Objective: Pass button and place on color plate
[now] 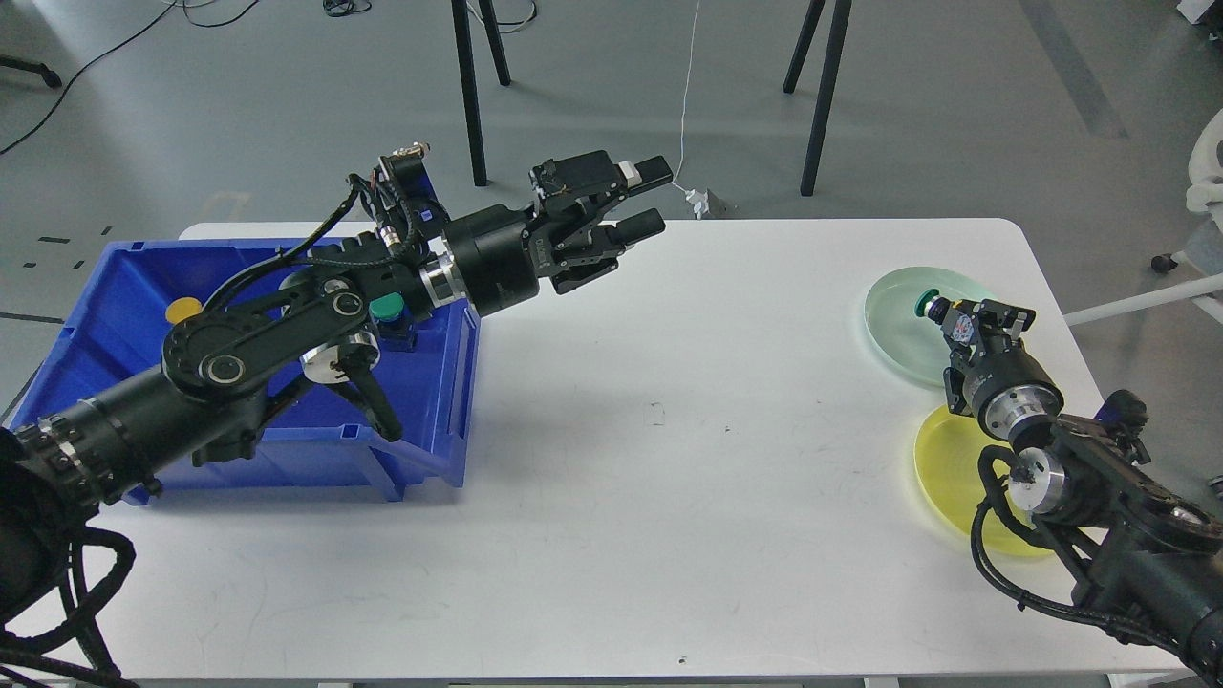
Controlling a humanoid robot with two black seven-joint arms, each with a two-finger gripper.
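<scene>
My right gripper (pixel 946 312) is shut on a green button (pixel 925 304) and holds it just over the pale green plate (pixel 898 320) at the table's right. A yellow plate (pixel 946 468) lies in front of the green one, partly hidden by my right arm. My left gripper (pixel 648 199) is open and empty, held above the table's far edge beside the blue bin (pixel 115 315). Another green button (pixel 387 308) and a yellow button (pixel 182 310) lie in the bin.
The blue bin stands at the table's left, with my left arm reaching over it. Black stand legs (pixel 817 96) rise from the floor behind the table. A white chair (pixel 1206 191) stands at the far right.
</scene>
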